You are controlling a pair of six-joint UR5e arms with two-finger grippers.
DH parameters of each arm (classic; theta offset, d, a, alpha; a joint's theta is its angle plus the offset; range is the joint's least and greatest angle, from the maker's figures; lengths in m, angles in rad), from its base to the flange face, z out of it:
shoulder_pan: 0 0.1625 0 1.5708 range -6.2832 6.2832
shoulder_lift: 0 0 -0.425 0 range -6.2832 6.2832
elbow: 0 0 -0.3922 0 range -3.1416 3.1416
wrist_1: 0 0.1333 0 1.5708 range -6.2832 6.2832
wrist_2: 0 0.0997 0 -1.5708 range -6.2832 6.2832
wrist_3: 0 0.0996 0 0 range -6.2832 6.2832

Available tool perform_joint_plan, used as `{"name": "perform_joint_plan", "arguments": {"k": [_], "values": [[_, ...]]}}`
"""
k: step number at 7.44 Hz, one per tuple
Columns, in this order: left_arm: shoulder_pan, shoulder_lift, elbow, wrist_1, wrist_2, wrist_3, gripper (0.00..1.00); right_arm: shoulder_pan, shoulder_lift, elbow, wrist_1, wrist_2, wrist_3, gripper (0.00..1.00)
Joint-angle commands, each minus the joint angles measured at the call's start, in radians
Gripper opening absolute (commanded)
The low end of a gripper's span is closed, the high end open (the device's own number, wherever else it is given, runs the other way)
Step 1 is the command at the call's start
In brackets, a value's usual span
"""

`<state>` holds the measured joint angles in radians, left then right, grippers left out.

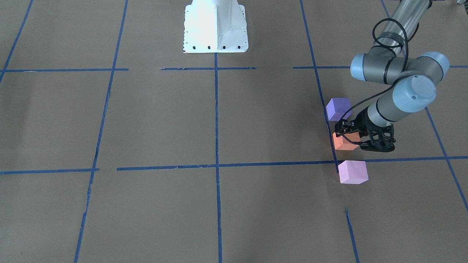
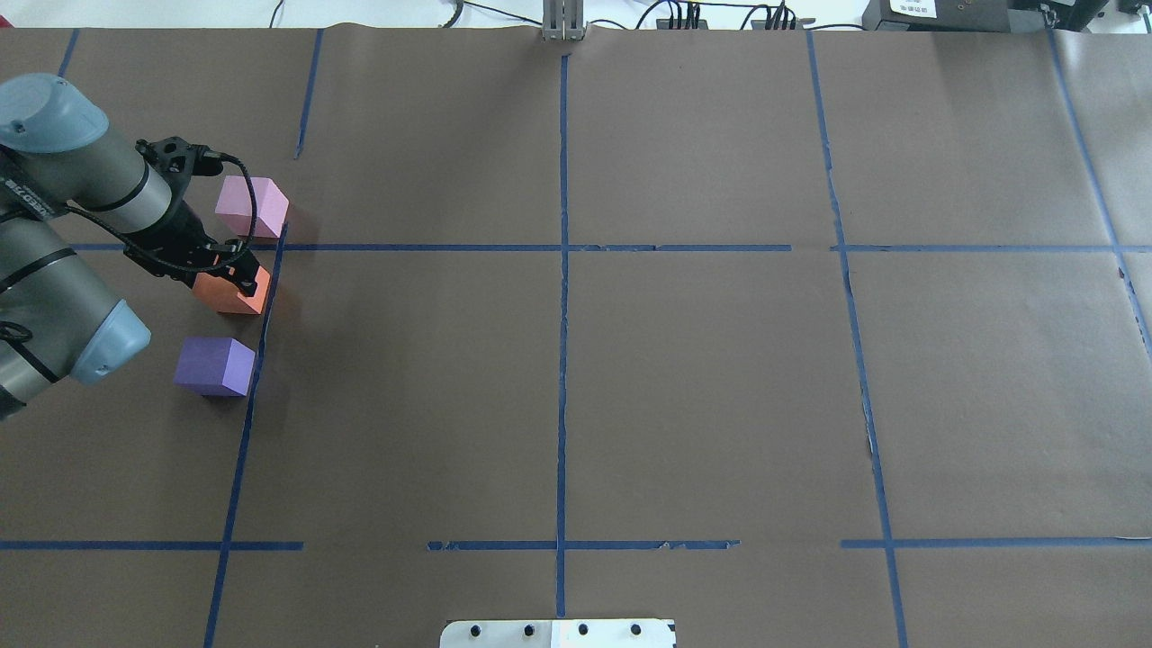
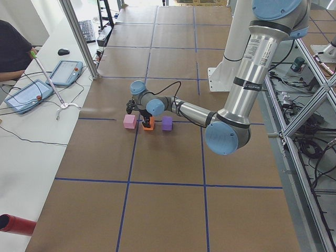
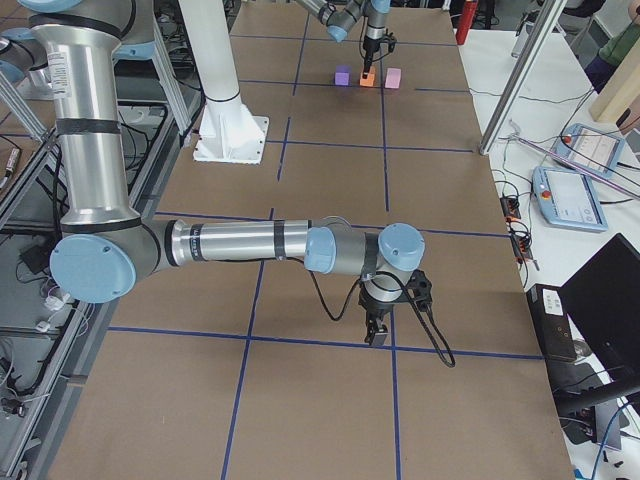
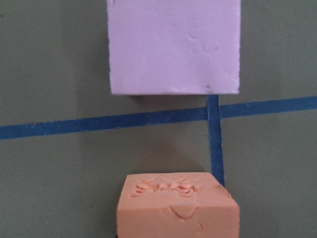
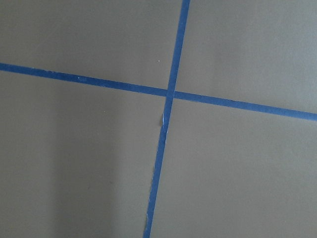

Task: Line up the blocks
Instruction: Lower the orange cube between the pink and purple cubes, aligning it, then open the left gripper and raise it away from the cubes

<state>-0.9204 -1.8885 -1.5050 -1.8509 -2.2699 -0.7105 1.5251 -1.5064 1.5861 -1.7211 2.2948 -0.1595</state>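
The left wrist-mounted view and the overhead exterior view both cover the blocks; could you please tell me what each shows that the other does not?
Only the left wrist-mounted view shows the pitted dents on the side of the orange block that faces the pink block. Only the overhead exterior view shows the violet block, the left gripper at the orange block, and the wider table. Both show the orange block and the pink block apart, with a blue tape line crossing between them.

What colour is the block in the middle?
The middle block is orange, clearest in the left wrist view.
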Motion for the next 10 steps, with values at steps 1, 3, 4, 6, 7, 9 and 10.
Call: {"name": "perform_joint_plan", "arguments": {"k": [1,3,4,6,7,9,10], "values": [[0.0,0.0,0.0,0.001,0.001,0.0,0.84,0.0,0.0,0.0,0.0,0.0,0.0,1.0],[-0.001,0.0,-0.001,0.002,0.003,0.0,0.95,0.0,0.0,0.0,0.0,0.0,0.0,1.0],[-0.001,0.002,-0.003,0.004,0.003,0.0,1.0,0.0,0.002,0.0,0.0,0.0,0.0,1.0],[-0.005,0.002,-0.012,0.01,0.0,-0.003,1.0,0.0,0.0,0.0,0.0,0.0,0.0,1.0],[-0.012,0.002,-0.024,0.012,0.0,-0.018,1.0,0.0,0.0,0.0,0.0,0.0,0.0,1.0],[-0.055,0.012,-0.092,0.027,-0.031,-0.026,1.0,0.0,0.0,0.0,0.0,0.0,0.0,1.0],[-0.066,0.015,-0.134,0.054,-0.039,-0.027,1.0,0.0,0.0,0.0,0.0,0.0,0.0,1.0]]}}
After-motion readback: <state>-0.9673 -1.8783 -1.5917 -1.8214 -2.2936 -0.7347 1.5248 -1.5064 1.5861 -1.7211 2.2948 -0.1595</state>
